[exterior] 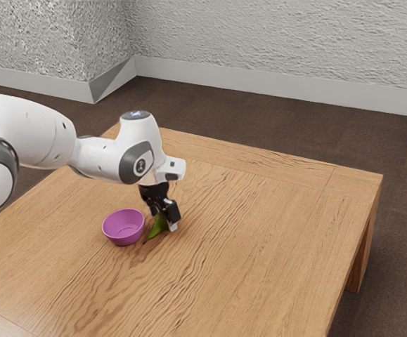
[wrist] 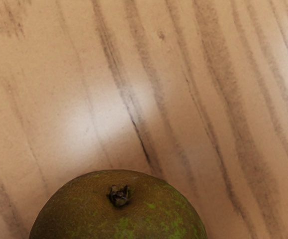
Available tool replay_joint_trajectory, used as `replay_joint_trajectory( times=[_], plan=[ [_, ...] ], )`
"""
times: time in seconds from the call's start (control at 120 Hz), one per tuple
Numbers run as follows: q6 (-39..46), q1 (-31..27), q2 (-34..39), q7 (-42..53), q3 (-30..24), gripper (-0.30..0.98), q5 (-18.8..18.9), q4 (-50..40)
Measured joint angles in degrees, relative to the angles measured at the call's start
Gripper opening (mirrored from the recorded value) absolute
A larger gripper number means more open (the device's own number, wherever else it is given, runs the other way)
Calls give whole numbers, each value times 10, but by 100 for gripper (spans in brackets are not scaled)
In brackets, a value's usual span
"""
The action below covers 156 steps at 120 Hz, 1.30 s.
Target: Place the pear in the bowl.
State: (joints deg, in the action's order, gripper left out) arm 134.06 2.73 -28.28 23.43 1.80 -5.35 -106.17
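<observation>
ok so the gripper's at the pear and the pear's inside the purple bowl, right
Not quite: the exterior view shows the pear outside the purple bowl, beside it, toward that view's right. The gripper is indeed at the pear.

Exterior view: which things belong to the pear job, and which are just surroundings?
Part of the job:
- pear, at the pincer, outside the bowl
- bowl, purple, beside the pear
- pincer, which does the moving

Just surroundings:
- table, wooden, under pear and bowl
- floor, dark
- walls, pale and rough
</observation>
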Motion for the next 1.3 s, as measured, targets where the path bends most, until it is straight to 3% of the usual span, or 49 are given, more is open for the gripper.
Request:
replay_joint_trajectory(
  times=[0.633, 0.733, 0.983, 1.3],
  plan=[
    [18, -5, -12, 58, 0, 68, 1, 4],
    [18, -5, -11, 62, 0, 63, 0, 4],
    [19, -5, -10, 69, 0, 35, 3, 5],
    [23, -4, 1, 65, 1, 24, 14, 5]
  ],
)
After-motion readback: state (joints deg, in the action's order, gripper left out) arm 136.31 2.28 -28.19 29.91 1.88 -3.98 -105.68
